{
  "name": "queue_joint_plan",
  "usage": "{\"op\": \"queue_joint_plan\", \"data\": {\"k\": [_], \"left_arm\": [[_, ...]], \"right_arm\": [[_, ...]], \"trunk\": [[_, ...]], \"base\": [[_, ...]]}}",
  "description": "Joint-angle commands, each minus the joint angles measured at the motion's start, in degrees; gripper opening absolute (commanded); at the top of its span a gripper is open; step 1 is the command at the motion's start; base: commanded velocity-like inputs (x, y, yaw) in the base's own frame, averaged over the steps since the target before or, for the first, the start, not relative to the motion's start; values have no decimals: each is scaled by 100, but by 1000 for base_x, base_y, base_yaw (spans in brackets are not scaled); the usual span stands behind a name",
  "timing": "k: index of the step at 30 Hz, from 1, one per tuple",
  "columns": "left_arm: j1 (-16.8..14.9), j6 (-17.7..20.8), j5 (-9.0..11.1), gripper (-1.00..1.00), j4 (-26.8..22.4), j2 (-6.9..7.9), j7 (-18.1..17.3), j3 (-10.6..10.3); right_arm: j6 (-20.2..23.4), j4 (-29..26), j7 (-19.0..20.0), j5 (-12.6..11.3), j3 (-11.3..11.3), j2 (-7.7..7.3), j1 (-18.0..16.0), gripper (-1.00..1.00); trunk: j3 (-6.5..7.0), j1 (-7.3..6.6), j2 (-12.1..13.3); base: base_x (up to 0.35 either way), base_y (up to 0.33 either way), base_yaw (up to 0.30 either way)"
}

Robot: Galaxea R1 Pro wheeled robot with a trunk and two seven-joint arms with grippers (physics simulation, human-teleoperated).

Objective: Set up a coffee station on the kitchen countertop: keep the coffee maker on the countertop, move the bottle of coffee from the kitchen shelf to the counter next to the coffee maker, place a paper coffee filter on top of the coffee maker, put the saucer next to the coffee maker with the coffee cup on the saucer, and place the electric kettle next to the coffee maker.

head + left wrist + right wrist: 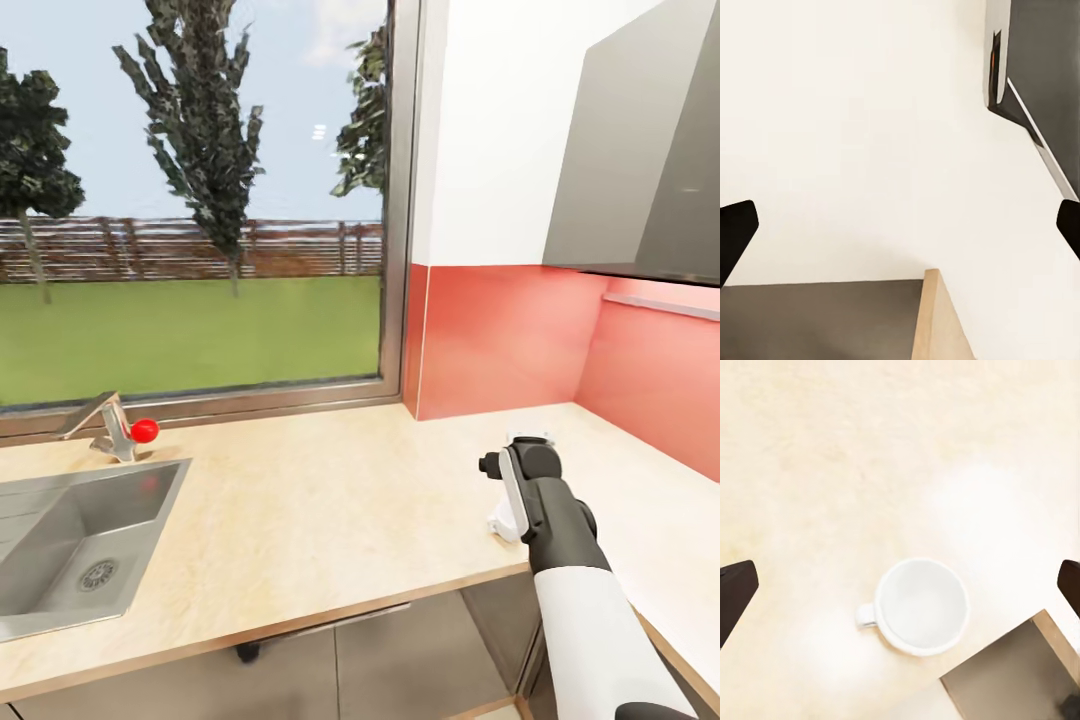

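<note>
My right arm's white forearm fills the near corner of the head view at about five o'clock, running up to the right gripper (518, 485), which hangs low over the countertop (320, 500) near its front edge. Looking down along the right gripper (900, 585), the coffee cup (921, 605) stands upright on the bare worktop, between the two dark fingertips (735, 589) and a little toward six o'clock of their midline; its small handle sticks out at nine o'clock, roughly along the line from pad to pad. The fingers are spread wide, well clear of the rim on both sides, clamped on nothing. I judge this arm the one for the pick: a straight descent should straddle the cup, though I'd rather turn the wrist so the pads meet the wall, not the handle. The cup sits close to the counter's edge, so a nudge could tip it off. The left gripper (900, 225) is likewise spread, facing a pale wall.
</note>
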Motion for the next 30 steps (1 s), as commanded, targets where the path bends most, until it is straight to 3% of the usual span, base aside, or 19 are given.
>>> {"op": "queue_joint_plan", "data": {"k": [1, 7, 19, 30], "left_arm": [[4, 22, 3, 100, -6, 0, 12, -43], [4, 22, 7, 100, -6, -1, 12, -39], [4, 22, 8, 100, -6, -1, 18, -35], [3, 19, 8, 100, -6, -2, 19, -34]], "right_arm": [[27, -2, 33, 53, -10, -2, -2, 100], [27, -2, 33, 53, -17, -44, -2, 100], [27, 14, 28, 64, -10, -49, -1, 100], [27, 208, 24, 62, -18, -57, -1, 100]], "trunk": [[0, 3, -3], [0, 3, -3], [0, 3, -3], [0, 3, -3]], "base": [[90, -48, 0], [28, -15, -21], [2, -1, -218], [0, 0, -26]]}}
